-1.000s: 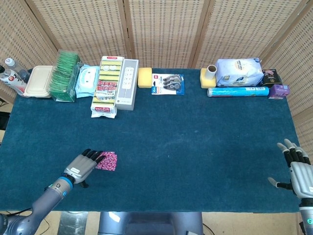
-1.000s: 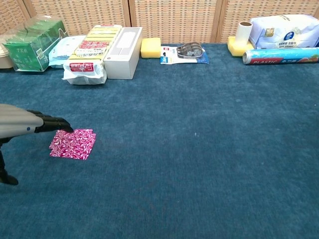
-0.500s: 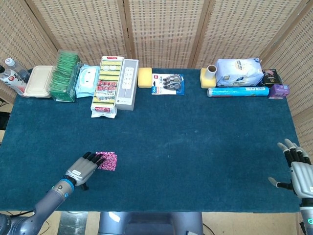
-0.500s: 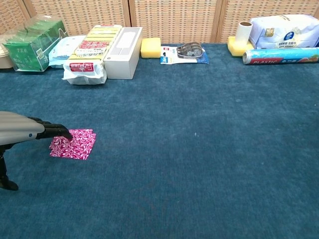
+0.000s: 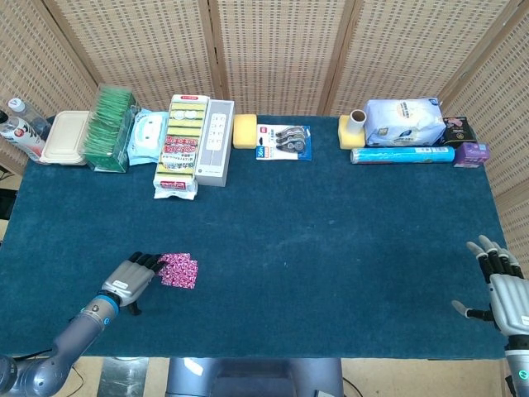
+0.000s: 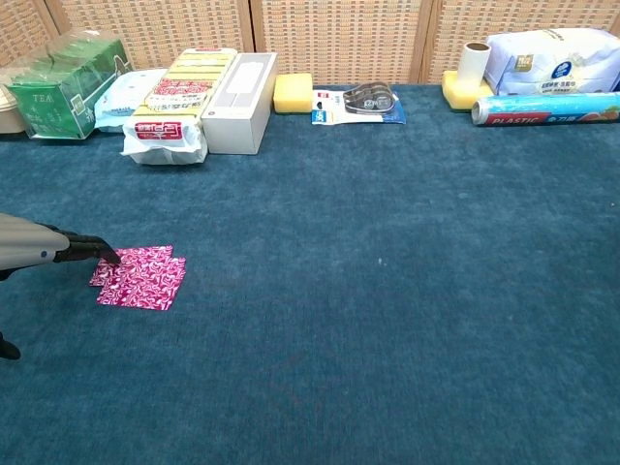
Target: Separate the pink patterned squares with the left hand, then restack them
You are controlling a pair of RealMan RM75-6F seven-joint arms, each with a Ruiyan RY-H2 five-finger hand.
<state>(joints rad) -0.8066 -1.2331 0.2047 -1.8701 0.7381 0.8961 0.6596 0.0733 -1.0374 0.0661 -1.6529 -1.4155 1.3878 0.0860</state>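
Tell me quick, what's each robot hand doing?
Left hand: fingertips pressing the top pink patterned square, holding nothing.
Right hand: open, empty.

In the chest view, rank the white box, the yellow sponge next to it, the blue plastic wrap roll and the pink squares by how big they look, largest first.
1. white box
2. pink squares, though nearness to the camera enlarges them
3. blue plastic wrap roll, cut off at the frame edge, so unsure
4. yellow sponge

"TEA" in pale letters on green box (image 6: 60, 85), far left of back row. "PLASTIC" in white on blue roll (image 6: 547, 108), far right. Red labels on yellow sponge pack (image 6: 177, 97) carry print too small to read. Other packaging text illegible.
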